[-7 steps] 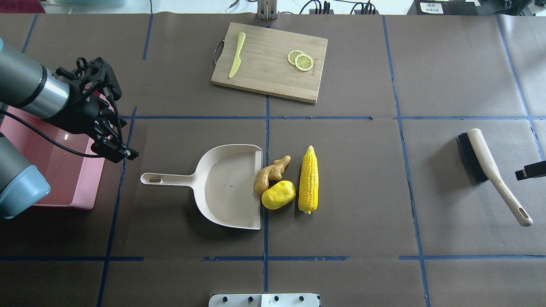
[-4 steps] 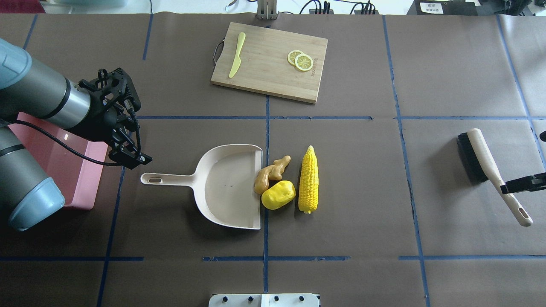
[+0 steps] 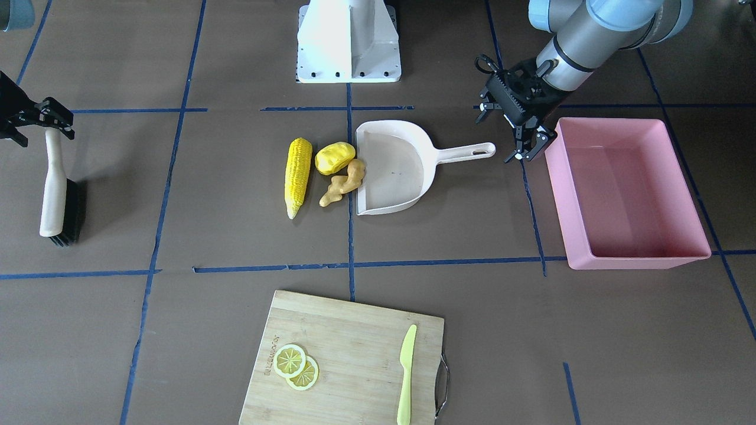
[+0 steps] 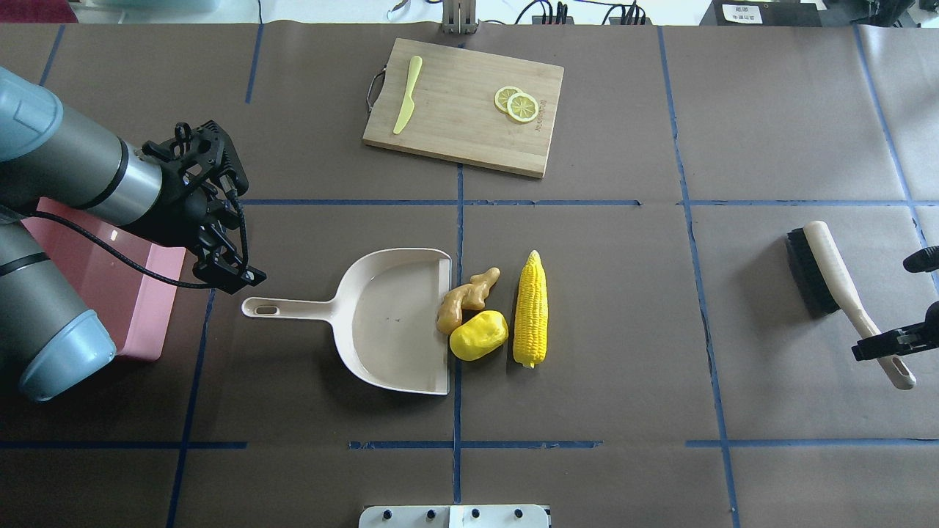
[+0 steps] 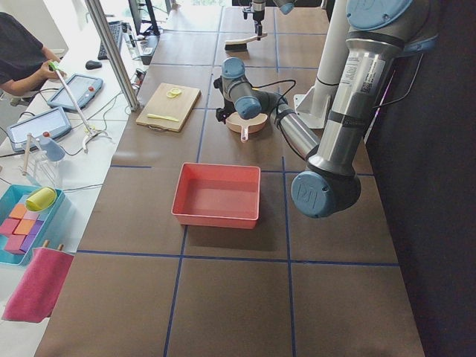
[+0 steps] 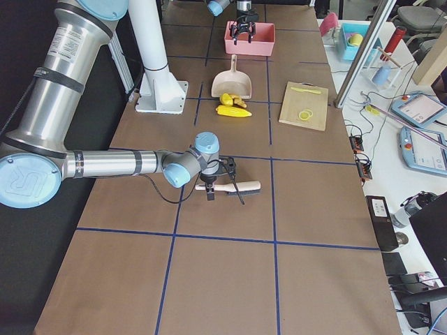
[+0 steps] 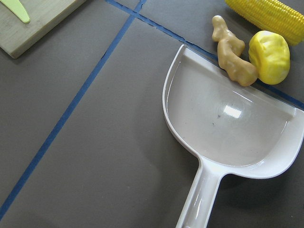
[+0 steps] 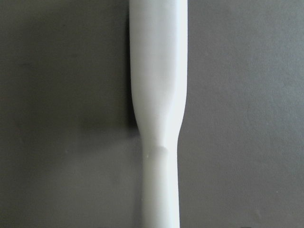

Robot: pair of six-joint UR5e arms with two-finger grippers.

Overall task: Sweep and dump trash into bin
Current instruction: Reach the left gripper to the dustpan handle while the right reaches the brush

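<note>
The overhead camera looks forward and down on the worktop [image 4: 623, 308] from behind the robot [image 4: 455, 517]; the front-facing one looks steeply down from across it, sharing the dustpan [image 4: 389, 323], board [image 4: 462, 103] and brush [image 4: 836, 282], turned about. The side cameras look along it from each far end, both catching the bin [image 5: 217, 195]. The left wrist camera sits close over the dustpan, the right closer over the brush.

Robotics lab: tape-gridded table [image 4: 660, 308], operator tablets [image 5: 76, 91] alongside.
</note>
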